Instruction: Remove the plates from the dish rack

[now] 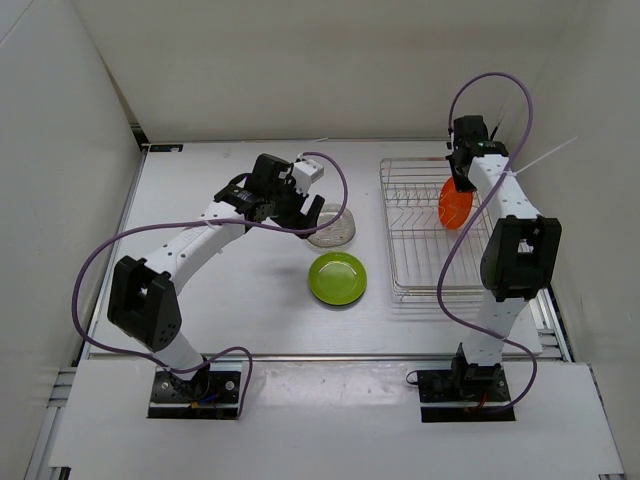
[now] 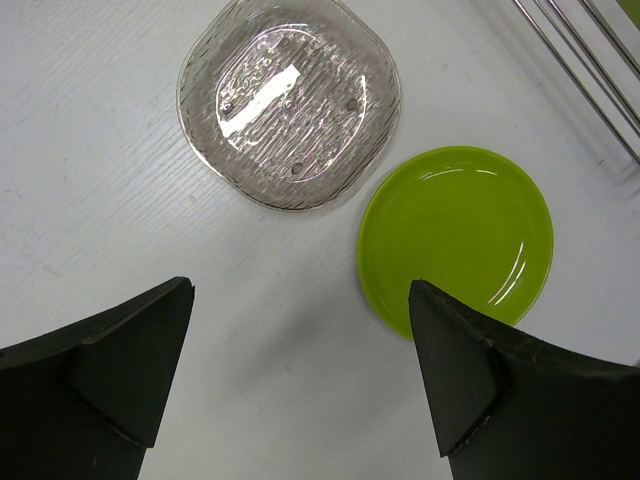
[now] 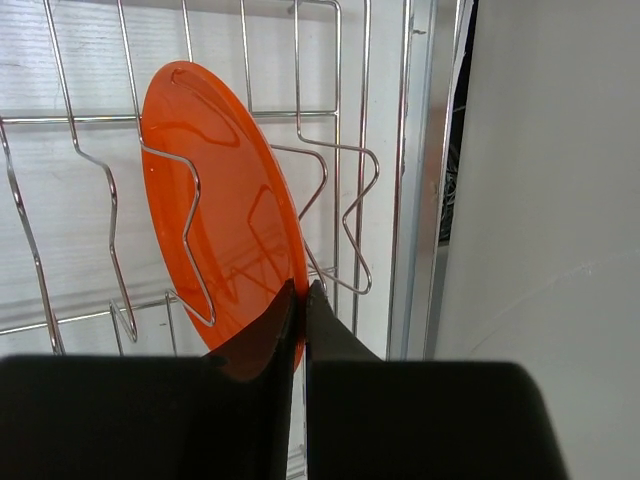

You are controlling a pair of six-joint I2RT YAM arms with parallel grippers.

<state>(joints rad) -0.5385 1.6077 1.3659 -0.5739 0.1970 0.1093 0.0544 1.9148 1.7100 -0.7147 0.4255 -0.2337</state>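
Observation:
The silver wire dish rack (image 1: 420, 262) stands at the right of the table. The orange plate (image 1: 453, 205) stands on edge among its bars; in the right wrist view (image 3: 215, 210) my right gripper (image 3: 303, 290) is shut on its rim. The clear plate (image 1: 333, 228) and the lime green plate (image 1: 337, 277) lie flat on the table left of the rack; both show in the left wrist view, clear (image 2: 290, 100) and green (image 2: 460, 232). My left gripper (image 2: 300, 310) is open and empty above the table beside them. The black plate is out of view.
White walls close in the table on the left, back and right. The rack's right side (image 3: 420, 180) runs close to the right wall. Purple cables loop from both arms.

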